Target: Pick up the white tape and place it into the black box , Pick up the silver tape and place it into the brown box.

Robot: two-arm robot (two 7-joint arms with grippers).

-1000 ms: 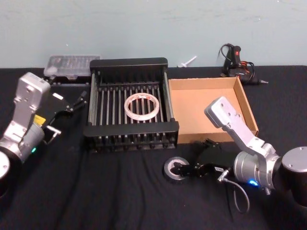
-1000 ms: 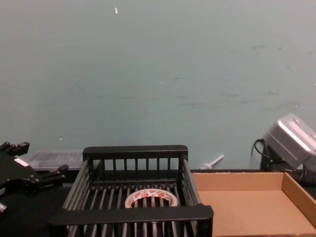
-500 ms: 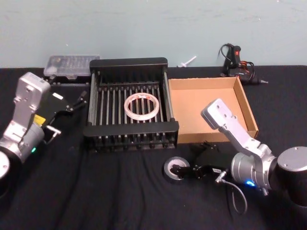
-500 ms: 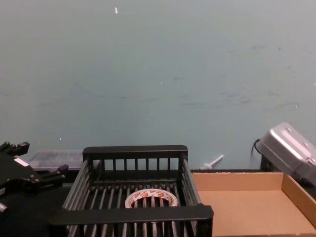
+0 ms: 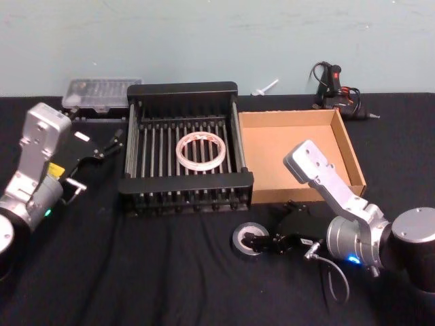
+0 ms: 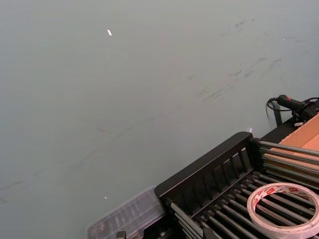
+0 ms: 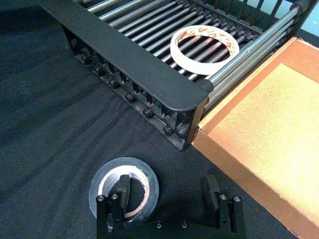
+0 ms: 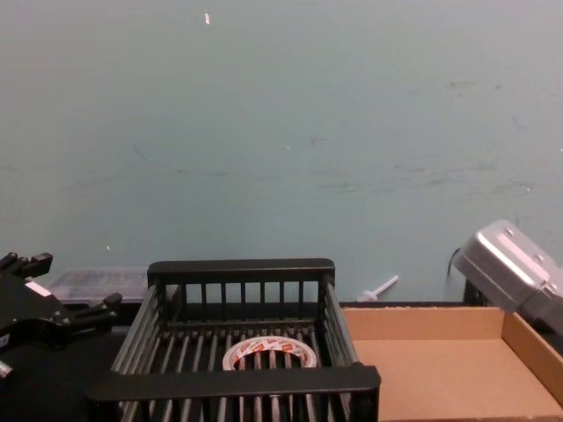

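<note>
- The right claw (image 7: 167, 199) is spread wide, one finger inside the silver tape (image 7: 124, 188) core, the other outside it, on the black table (image 5: 170, 272) near the brown box (image 5: 299, 153).
- The white tape (image 5: 200, 151) lies in the black box (image 5: 183, 183).
- The left claw (image 5: 112, 141), fingers parted, is beside the box's left rim.

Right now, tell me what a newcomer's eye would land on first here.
The white tape lying flat on the bars of the black box at centre. Next, the right gripper, open, down on the black cloth in front of the brown box, one finger inside the silver tape. The left gripper waits beside the black box.
</note>
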